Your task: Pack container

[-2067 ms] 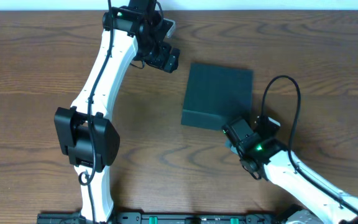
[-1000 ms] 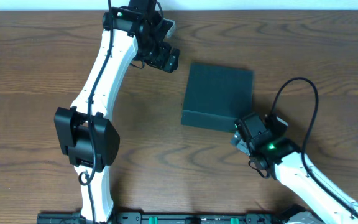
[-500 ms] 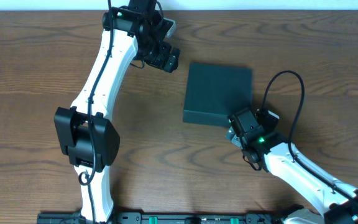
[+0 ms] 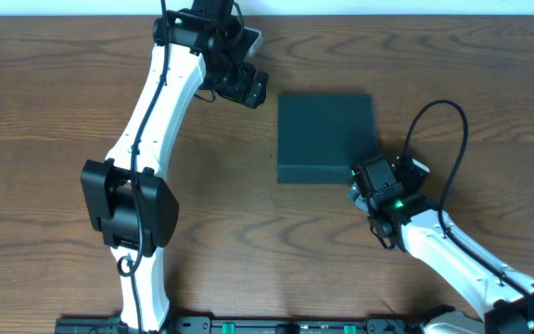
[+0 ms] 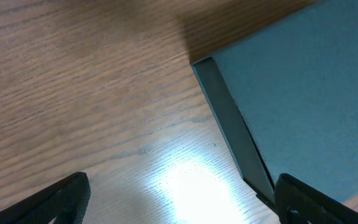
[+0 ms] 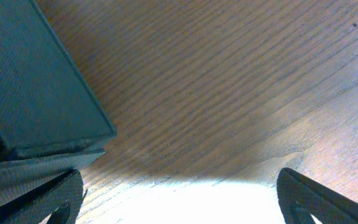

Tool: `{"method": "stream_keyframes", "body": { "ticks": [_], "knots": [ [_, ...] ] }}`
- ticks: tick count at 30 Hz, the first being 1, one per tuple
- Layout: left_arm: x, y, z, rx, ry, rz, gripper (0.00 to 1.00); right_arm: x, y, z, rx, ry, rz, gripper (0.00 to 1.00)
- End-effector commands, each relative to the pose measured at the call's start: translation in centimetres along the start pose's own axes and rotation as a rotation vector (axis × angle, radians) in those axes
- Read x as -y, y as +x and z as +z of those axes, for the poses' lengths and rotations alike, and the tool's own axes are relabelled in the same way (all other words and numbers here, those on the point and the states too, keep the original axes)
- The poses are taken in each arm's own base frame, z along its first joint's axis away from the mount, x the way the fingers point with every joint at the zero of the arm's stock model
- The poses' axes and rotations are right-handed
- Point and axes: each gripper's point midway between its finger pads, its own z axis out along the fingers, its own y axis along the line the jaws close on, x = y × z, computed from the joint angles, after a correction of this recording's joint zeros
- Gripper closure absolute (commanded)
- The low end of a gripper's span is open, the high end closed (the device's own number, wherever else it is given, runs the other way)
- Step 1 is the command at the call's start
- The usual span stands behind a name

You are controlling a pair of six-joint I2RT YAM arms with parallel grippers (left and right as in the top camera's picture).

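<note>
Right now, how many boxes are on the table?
1. The dark green-black container sits right of centre on the table, with the right gripper at its near right corner. No other box shows in any view.

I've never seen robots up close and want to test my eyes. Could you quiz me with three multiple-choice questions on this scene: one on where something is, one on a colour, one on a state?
1. Which gripper is right by the box?
A) left
B) right
C) neither

2. What colour is the box?
A) white
B) dark green
C) red

3. How is the lid?
A) shut
B) standing open
C) taken off

Answers:
1 B: the right gripper sits at the box's lower right corner in the overhead view.
2 B: it looks dark green in every view.
3 A: from overhead the top lies flat and unbroken.
</note>
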Motion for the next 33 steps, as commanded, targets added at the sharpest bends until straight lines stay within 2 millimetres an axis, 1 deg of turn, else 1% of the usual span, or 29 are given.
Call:
{"method": "stream_keyframes", "body": {
  "ticks": [1, 3, 5, 8, 10, 12, 14, 16, 18, 20, 24, 26, 33],
  "knots": [
    [0.1, 0.2, 0.0, -0.005, 0.019, 0.006, 0.04, 0.0, -0.3, -0.1, 0.008, -0.006, -0.046, 0.01],
    [0.6, 0.4, -0.3, -0.009, 0.043, 0.004, 0.04, -0.6, -0.5, -1.0, 0.009, -0.041, -0.087, 0.01],
    [1.3, 0.7, -1.1, -0.010, 0.066, 0.004, 0.04, -1.0, -1.0, -2.7, 0.030, -0.072, -0.094, 0.01],
    [2.4, 1.3, -3.3, -0.003, 0.058, 0.020, 0.04, -1.3, -1.8, -5.6, 0.060, -0.144, -0.091, 0.01],
    [2.8, 1.6, -4.9, 0.014, 0.021, 0.038, 0.04, -1.6, -1.7, -7.0, 0.055, -0.205, -0.083, 0.01],
    [3.0, 1.7, -6.5, 0.036, -0.030, 0.055, 0.04, -2.2, -1.5, -8.3, 0.038, -0.276, -0.073, 0.01],
    [3.3, 1.9, -7.8, 0.052, -0.066, 0.072, 0.04, -2.6, -1.4, -9.1, 0.031, -0.321, -0.066, 0.01],
    [3.9, 2.5, -8.7, 0.048, -0.078, 0.083, 0.04, -2.6, -1.6, -9.2, 0.039, -0.323, -0.063, 0.01],
    [4.2, 3.5, -8.8, 0.012, -0.072, 0.071, 0.04, -2.7, -1.6, -8.8, 0.043, -0.313, -0.087, 0.01],
    [4.3, 4.6, -8.6, -0.034, -0.067, 0.053, 0.04, -3.3, -1.7, -8.3, 0.051, -0.315, -0.125, 0.01],
    [4.3, 5.7, -8.3, -0.078, -0.062, 0.044, 0.04, -5.0, -2.0, -7.3, 0.064, -0.338, -0.157, 0.01],
    [4.3, 5.8, -8.2, -0.084, -0.062, 0.043, 0.04, -5.6, -2.0, -7.0, 0.060, -0.348, -0.156, 0.01],
    [4.3, 5.8, -8.2, -0.084, -0.061, 0.043, 0.04, -5.7, -2.0, -6.7, 0.059, -0.342, -0.159, 0.01]
  ]
}}
